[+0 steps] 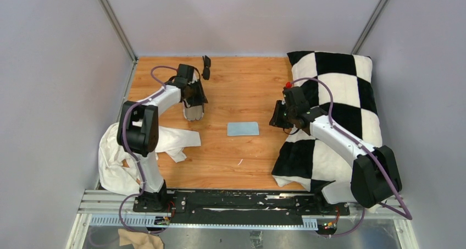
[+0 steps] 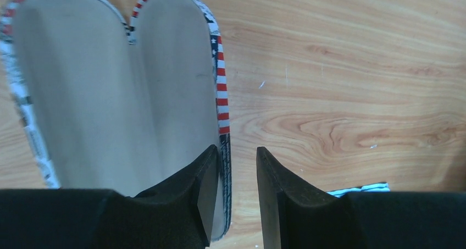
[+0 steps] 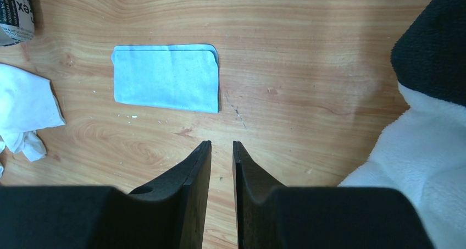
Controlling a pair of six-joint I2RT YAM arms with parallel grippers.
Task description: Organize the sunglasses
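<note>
Top external view is showing the sunglasses (image 1: 206, 67) lying at the far edge of the table (image 1: 242, 95), just beyond the left arm's wrist. They are reading only as a small dark shape, too small to tell lenses from frame, and neither wrist view is catching them.

The left gripper (image 2: 236, 148) is hanging over the open case (image 2: 110, 95). Its jaws are standing apart, with the case's striped rim and bare wood showing in the gap. I cannot tell whether the finger on that side is touching the rim, and it is hiding the near end of the case.

The right gripper (image 3: 221, 143) is hovering over bare wood near the blue cloth (image 3: 165, 78), its jaws parted by a narrow slit and pinching nothing.

A checkered blanket (image 1: 335, 84) is lying under the right arm, and the left arm is partly covering a white cloth (image 1: 112, 161).
</note>
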